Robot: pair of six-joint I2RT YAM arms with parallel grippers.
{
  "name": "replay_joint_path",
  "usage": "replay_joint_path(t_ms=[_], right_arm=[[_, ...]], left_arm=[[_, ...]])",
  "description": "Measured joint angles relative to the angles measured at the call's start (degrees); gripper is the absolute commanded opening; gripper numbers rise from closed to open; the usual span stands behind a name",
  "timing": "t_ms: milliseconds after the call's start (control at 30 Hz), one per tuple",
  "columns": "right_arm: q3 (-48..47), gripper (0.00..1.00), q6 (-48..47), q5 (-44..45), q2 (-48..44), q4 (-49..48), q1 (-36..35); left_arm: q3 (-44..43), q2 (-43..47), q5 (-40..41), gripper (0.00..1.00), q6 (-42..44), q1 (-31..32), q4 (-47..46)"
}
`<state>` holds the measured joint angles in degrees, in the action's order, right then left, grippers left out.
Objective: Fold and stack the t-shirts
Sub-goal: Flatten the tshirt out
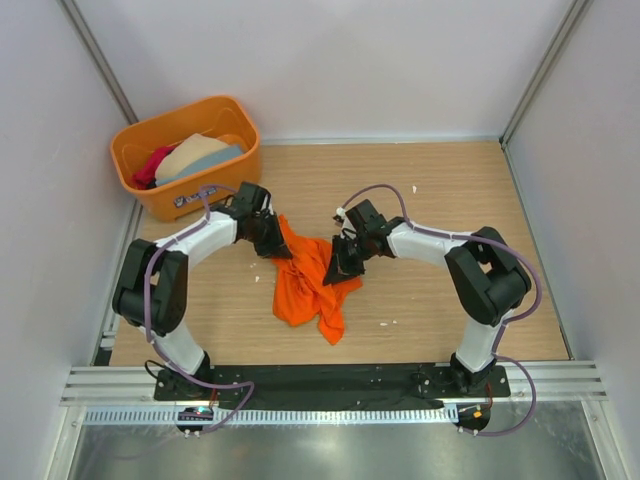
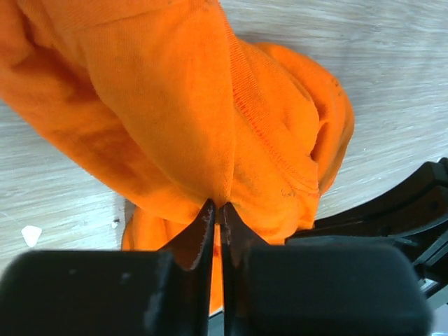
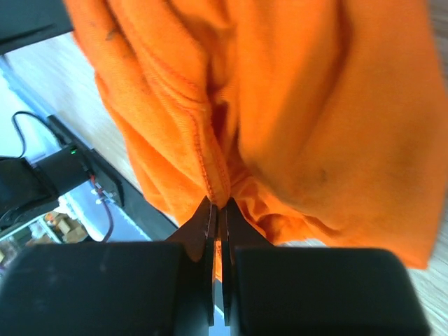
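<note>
the left gripper (image 2: pixel 215 210) is pressed together on a fold of the orange t-shirt (image 1: pixel 305 285), and the right gripper (image 3: pixel 218 206) pinches another fold at the same upper end. the crumpled shirt lies on the table (image 1: pixel 450 200) to the right of the tub (image 1: pixel 150 192), its long axis running from the grippers away from the tub toward the arm bases. inside the tub lie a beige t-shirt (image 1: pixel 196 151), a grey-blue t-shirt (image 1: pixel 212 160) and a crimson t-shirt (image 1: pixel 152 166); the label (image 1: pixel 190 199) on the tub's wall is too small to read.
</note>
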<state>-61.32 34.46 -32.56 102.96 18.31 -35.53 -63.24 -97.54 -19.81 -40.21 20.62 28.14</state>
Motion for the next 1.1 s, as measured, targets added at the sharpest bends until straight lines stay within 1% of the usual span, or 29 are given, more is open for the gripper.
replay_joint_path(t_ms=[33,233,300,367,467,567,667,767,833,900,933,1100], right_arm=[[-0.2,0.01,-0.2,0.6,0.0,0.7,0.0],[-2.6,0.01,-2.8,6.5,-0.5,7.3,1.9],[-4.3,0.01,-4.5,10.7,-1.6,11.4,3.5],[-7.5,0.01,-6.2,15.2,-3.2,15.9,5.0],[-15.5,0.01,-9.3,24.9,-7.8,23.5,6.8],[-23.9,0.01,-11.2,33.0,-14.1,28.3,7.5],[-31.4,0.01,-11.8,38.4,-21.2,32.0,7.5],[-38.0,0.01,-11.8,41.5,-28.0,35.2,7.5],[-40.5,0.01,-11.9,41.5,-32.5,36.3,7.5],[-41.3,0.01,-12.2,39.0,-37.0,37.1,7.5],[-41.3,0.01,-12.3,36.5,-38.9,37.5,7.5],[-39.9,0.01,-10.0,16.7,-46.6,37.6,7.4]], left_arm=[[0.3,0.2,0.2,0.0,-0.1,0.0,-0.1],[2.2,5.0,3.3,0.0,-0.2,0.0,0.7],[1.8,7.4,5.3,0.0,0.2,0.0,2.1],[-0.3,9.5,7.9,0.0,0.8,0.0,5.5],[-6.8,14.9,13.9,0.0,3.5,0.0,11.5],[-15.7,20.8,20.4,0.0,6.5,0.0,16.0],[-23.9,27.1,27.1,0.0,9.0,0.0,18.5],[-29.7,33.0,32.1,0.0,11.0,0.0,21.0],[-33.4,36.7,34.9,0.0,12.6,0.0,22.3],[-36.6,39.9,37.5,0.0,14.6,0.0,23.3],[-37.9,41.2,38.6,0.0,15.6,0.0,23.5],[-46.0,45.8,43.6,0.0,21.1,1.7,23.9]])
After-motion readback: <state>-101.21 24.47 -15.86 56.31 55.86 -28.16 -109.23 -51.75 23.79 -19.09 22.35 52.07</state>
